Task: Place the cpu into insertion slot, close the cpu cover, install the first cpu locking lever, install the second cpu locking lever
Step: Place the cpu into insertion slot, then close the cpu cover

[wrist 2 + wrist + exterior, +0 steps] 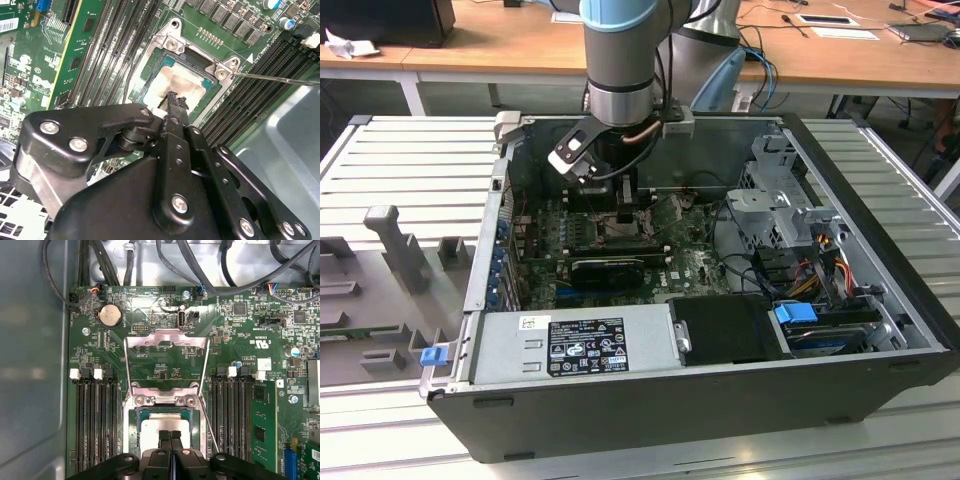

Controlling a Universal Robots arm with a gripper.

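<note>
The cpu [154, 429] [186, 81] lies flat in the insertion slot [137, 413] [164, 62], silver face up. My gripper [170, 434] [176, 96] [623, 203] is shut, and its tips rest together on or just above the cpu's top face. The cpu cover [165, 342], a silver frame with a big square cut-out, is swung open and stands tilted up off the board beyond its hinge [162, 400]. One thin locking lever [209, 425] [275, 80] stands loose beside the socket. A second thin lever [128, 371] runs along the open cover's other side.
Long black memory slots [97, 425] [230, 420] flank the socket on both sides. A black graphics card [605, 270], the power supply [575, 345] and a drive cage [780, 200] crowd the case [880, 270]. Cables [210, 270] hang over the board's far edge.
</note>
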